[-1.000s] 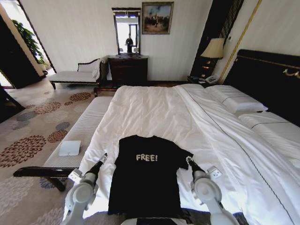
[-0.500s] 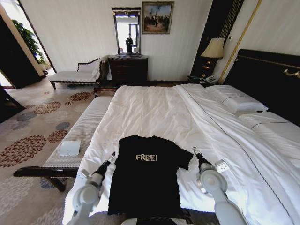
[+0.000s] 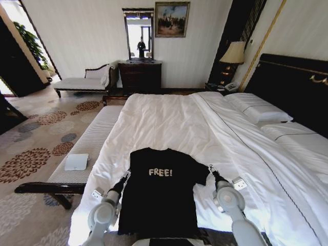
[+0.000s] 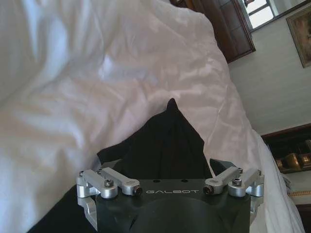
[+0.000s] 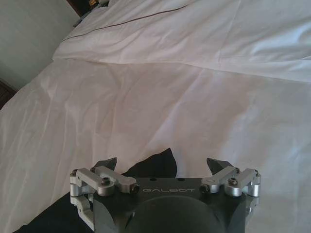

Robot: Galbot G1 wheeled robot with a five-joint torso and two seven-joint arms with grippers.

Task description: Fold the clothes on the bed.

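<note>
The clothes are one black T-shirt [image 3: 159,192] with pale "FREE!" lettering, lying flat near the front edge of the bed [image 3: 164,120], a wide bed under a white duvet. My left gripper [image 3: 124,176] is at the shirt's left sleeve edge. It is open, and in the left wrist view the black sleeve [image 4: 167,141] lies between the spread fingers of the left gripper [image 4: 165,161]. My right gripper [image 3: 210,169] is at the right sleeve. It too is open, and the sleeve's tip [image 5: 158,167] lies between the fingers of the right gripper [image 5: 162,163].
A grey-striped bench [image 3: 89,143] runs along the bed's left side with a flat white object [image 3: 76,162] on it. White pillows [image 3: 259,110] and a dark headboard [image 3: 292,84] lie to the right. Open white duvet stretches beyond the shirt.
The left gripper has moved inward to the shirt's left sleeve. The right gripper went forward, then back a little, and stays at the right sleeve. The shirt has not moved.
</note>
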